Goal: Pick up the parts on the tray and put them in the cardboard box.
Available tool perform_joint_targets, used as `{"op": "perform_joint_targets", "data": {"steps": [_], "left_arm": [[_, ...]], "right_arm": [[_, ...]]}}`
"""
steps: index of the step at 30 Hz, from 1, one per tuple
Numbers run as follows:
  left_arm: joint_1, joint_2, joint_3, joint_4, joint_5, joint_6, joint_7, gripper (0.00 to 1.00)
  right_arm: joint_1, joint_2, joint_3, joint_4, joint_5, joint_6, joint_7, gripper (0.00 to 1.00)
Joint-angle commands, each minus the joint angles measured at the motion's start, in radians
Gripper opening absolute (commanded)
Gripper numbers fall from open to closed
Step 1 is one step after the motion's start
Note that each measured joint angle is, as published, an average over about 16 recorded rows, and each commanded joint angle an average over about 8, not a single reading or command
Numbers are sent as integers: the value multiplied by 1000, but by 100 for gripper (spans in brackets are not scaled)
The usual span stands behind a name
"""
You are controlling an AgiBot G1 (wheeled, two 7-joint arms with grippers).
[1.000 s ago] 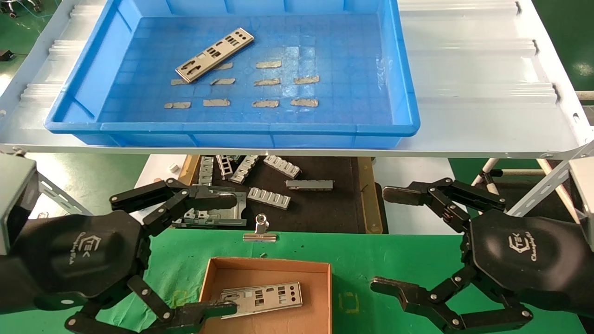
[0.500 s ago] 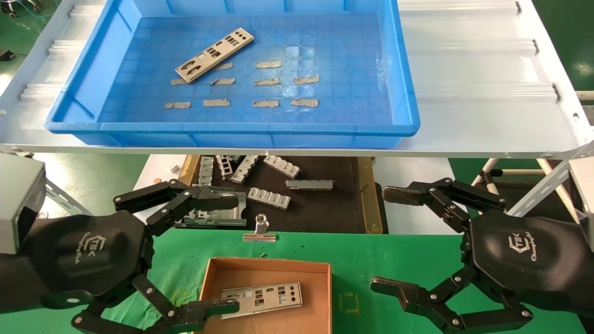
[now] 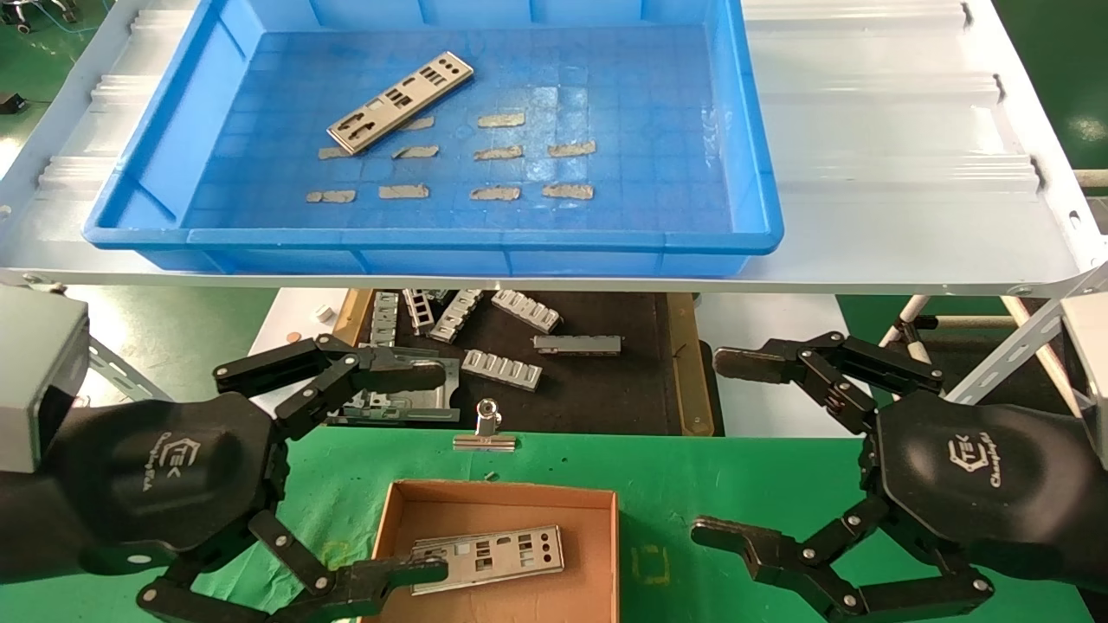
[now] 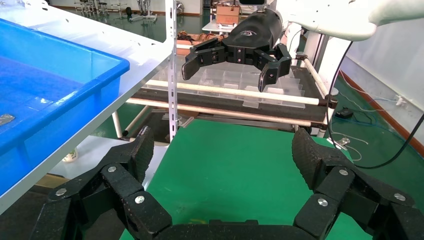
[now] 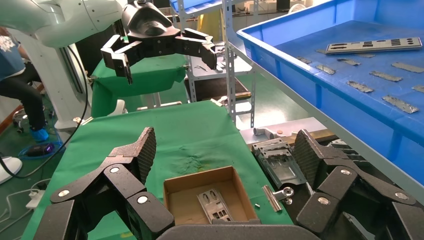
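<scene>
While one part (image 3: 486, 560) lies flat in the cardboard box (image 3: 597, 519), left gripper (image 3: 424, 472) hovers just left of box, fingers wide open, empty; right gripper (image 3: 723, 446) right of box, also wide open, empty. Another part (image 3: 400, 101) in tray (image 3: 433, 238) beyond box.

We're looking at two matte black grippers, the left gripper (image 3: 428, 472) and the right gripper (image 3: 723, 446), each showing a rounded shell stamped with a pale hexagon logo and script. Silver screws are dotting the linked finger bars, ribbed black pads (image 4: 310, 155) are lining the fingers, and glossy white arm casings are trailing black cables.
</scene>
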Motion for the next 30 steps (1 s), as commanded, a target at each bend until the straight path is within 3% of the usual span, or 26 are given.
{"op": "perform_joint_targets", "data": {"steps": [1,30], "left_arm": [[0,0,0,0,0,0,0,100],[0,0,2,0,1,-1,1,100]], "right_arm": [[0,0,0,0,0,0,0,100],[0,0,0,0,0,0,0,100]]}}
